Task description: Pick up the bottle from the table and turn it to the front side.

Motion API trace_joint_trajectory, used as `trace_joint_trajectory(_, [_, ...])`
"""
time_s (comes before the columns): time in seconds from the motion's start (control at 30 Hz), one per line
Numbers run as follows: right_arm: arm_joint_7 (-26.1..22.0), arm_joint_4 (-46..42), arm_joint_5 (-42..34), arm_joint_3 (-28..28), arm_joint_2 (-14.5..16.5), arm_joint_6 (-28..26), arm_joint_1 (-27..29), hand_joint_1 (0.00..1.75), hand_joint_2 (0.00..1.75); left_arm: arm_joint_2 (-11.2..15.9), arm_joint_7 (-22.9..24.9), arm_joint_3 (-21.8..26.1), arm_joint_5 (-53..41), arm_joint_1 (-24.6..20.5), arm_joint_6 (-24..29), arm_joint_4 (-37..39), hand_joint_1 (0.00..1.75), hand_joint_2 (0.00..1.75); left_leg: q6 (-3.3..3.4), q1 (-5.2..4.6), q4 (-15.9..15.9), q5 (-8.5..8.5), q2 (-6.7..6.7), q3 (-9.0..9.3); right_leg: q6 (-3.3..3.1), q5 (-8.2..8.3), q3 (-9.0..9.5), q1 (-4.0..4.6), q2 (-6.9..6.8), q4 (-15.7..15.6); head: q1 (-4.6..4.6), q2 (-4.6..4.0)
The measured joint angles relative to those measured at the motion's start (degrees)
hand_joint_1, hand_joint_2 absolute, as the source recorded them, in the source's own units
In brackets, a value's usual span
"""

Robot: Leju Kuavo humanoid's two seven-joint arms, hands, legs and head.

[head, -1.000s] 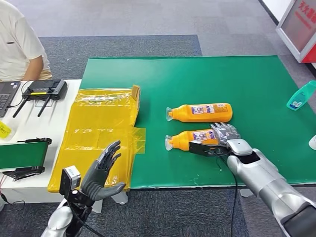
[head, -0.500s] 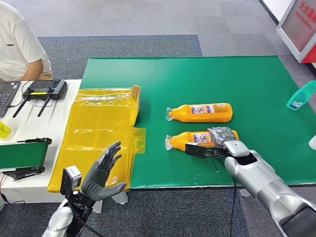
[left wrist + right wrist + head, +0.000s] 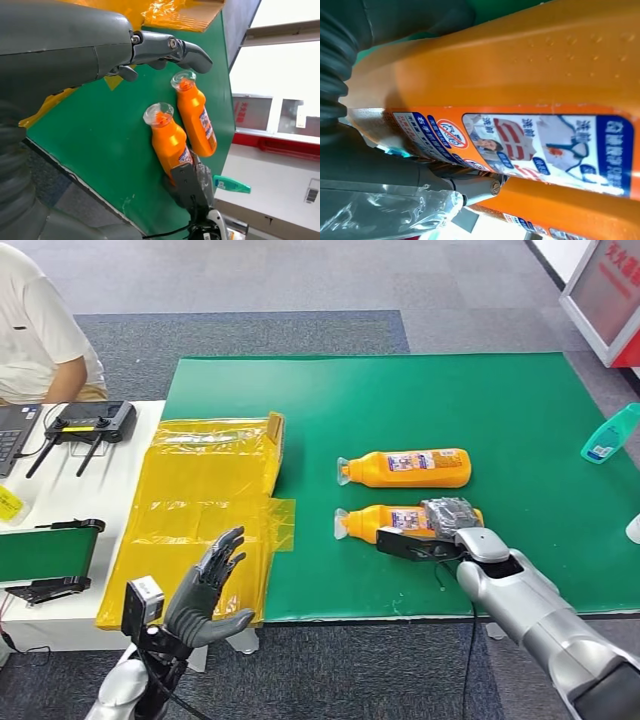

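Bottles lie side by side on the green bench (image 3: 483, 390), two orange ones with clear caps pointing toward its left side. The nearer bottle (image 3: 385, 521) lies on its side close to the front edge, and the right hand (image 3: 445, 525) rests over its base end, the fingers (image 3: 450, 511), wrapped in clear film, draped across the top of the body while the dark thumb lies along the bottle's near side. From the right wrist view the label of that bottle (image 3: 531, 145) faces the camera with a finger pressed against it, so the fingers are clamped on the bottle, which is down on the bench surface. The farther orange bottle (image 3: 407, 468) lies parallel, just behind the first, apart from it. A yellow plastic sheet (image 3: 200, 510) hangs over the bench's left edge onto a white side table (image 3: 90, 480). The left hand (image 3: 207, 585) hovers before the front left corner of the bench, palm raised, fingers (image 3: 226, 545) apart and holding nothing. A teal bottle (image 3: 610, 434) lies at the right edge. A person in a white shirt (image 3: 34, 330) sits at the far left.
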Motion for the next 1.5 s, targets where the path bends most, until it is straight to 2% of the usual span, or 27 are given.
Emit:
trace_joint_trajectory(0.27, [-4.0, -10.9, -5.4, -8.0, 1.0, -8.3, 11.0, 1.75, 1.75, -0.3, -0.5, -0.4, 0.6, 1.3, -0.2, -1.1, 0.00, 1.75, -0.09, 0.02, 0.0, -0.10, -0.01, 0.01, -0.08, -0.12, 0.02, 0.06, 0.00, 0.0, 0.00, 0.00])
trace_joint_trajectory(0.43, [-8.0, -17.7, -7.9, -13.4, 3.4, -10.5, 18.1, 1.75, 1.75, -0.4, -0.5, -1.1, 1.3, 1.8, 0.1, -2.9, 0.00, 1.75, -0.15, 0.08, 0.0, -0.14, -0.02, 0.03, -0.14, -0.18, 0.02, 0.11, -0.02, 0.0, -0.01, 0.00])
trace_joint_trajectory(0.6, [-13.6, -25.2, -11.2, -17.5, 7.2, -12.8, 26.4, 1.75, 1.75, -0.5, -1.0, -2.2, 1.9, 3.0, 1.4, -5.4, 0.00, 1.75, -0.20, 0.12, 0.0, -0.21, -0.03, 0.00, -0.16, -0.21, 0.00, 0.12, -0.01, 0.0, -0.01, 0.00])
trace_joint_trajectory(0.73, [-13.5, -30.4, -8.8, -17.8, 9.6, -15.4, 31.4, 1.75, 1.75, -0.7, -1.2, -3.3, 1.9, 3.7, 2.0, -7.0, 0.00, 1.75, -0.19, 0.12, 0.0, -0.21, -0.02, -0.09, -0.15, -0.24, -0.09, 0.12, -0.02, 0.0, -0.01, 0.00])
trace_joint_trajectory(1.0, [-13.8, -33.7, -8.8, -18.3, 10.8, -15.8, 33.7, 1.75, 1.75, -0.8, -1.2, -4.1, 2.2, 3.9, 2.0, -7.7, 0.00, 1.75, -0.17, 0.07, 0.0, -0.22, -0.02, -0.11, -0.14, -0.23, -0.10, 0.07, -0.02, 0.0, -0.01, 0.00])
trace_joint_trajectory(1.27, [-19.7, -40.1, -21.8, -16.4, 14.4, -9.7, 37.5, 1.75, 1.75, -0.9, -0.9, -6.5, 1.7, 3.9, 3.0, -9.2, 0.00, 1.75, -0.24, 0.10, 0.0, -0.26, -0.02, -0.11, -0.22, -0.30, -0.15, 0.14, -0.01, 0.0, -0.01, 0.00])
trace_joint_trajectory(1.37, [-20.2, -42.0, -22.1, -14.4, 15.7, -9.7, 38.1, 1.75, 1.75, -1.3, -1.0, -7.8, 1.6, 3.8, 3.7, -9.5, 0.00, 1.75, -0.25, 0.12, 0.0, -0.27, -0.01, -0.11, -0.23, -0.34, -0.15, 0.14, -0.01, 0.0, -0.01, 0.00])
trace_joint_trajectory(1.5, [-19.9, -43.1, -21.5, -11.7, 16.2, -11.0, 38.3, 1.75, 1.75, -1.7, -0.2, -10.4, -1.5, 3.0, 7.2, -9.6, 0.00, 1.75, -0.22, 0.12, 0.0, -0.29, -0.01, -0.12, -0.22, -0.34, -0.14, 0.13, -0.01, 0.0, 0.00, 0.00])
